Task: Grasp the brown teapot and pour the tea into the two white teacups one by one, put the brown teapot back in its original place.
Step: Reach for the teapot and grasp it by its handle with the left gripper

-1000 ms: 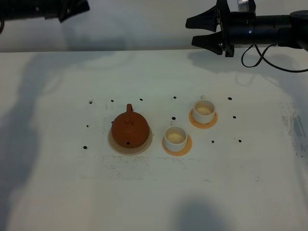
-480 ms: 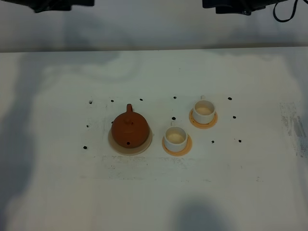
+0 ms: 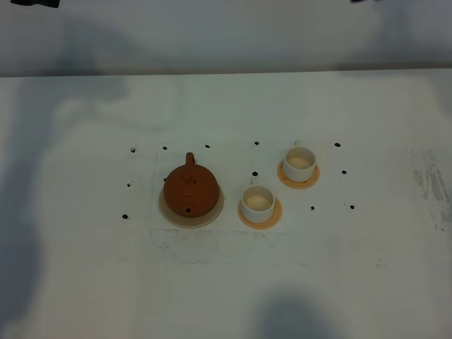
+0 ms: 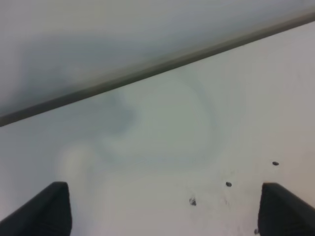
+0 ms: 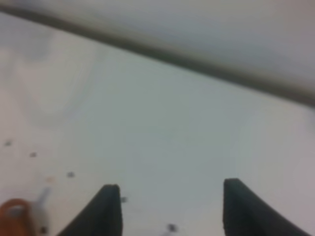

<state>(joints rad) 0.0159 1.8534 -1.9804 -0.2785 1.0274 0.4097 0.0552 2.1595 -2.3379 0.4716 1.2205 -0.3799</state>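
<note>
**Item 1, my left claw** (image 4: 165,209): I am holding it spread wide over bare table (image 4: 162,123), with nothing between the tips.

**Item 2, my right claw** (image 5: 170,206): I am holding it apart too, narrower than the left and gripping nothing.

**Item 3, change:** a second ago my right arm was reaching in over the far side of the table. Now both arms are drawing back, leaving only dark slivers at the high view's upper edge.

**Item 4, the brown teapot** (image 3: 189,189): it is sitting upright on the pale beige disc (image 3: 216,209), its original place, untouched by either claw.

**Item 5, the two white teacups:** the near cup (image 3: 258,203) and the far cup (image 3: 299,162) are standing on orange coasters (image 3: 276,212), each showing a tan fill.

**Judgement:** I am reading pouring and return as finished, and this as my retreat.

**Item 6, views:** only the high view is showing the whole set. My left wrist view is giving table edge and dark marks (image 4: 228,184). My right wrist view is catching a blurred orange-brown shape (image 5: 14,216) that I cannot identify.
</note>
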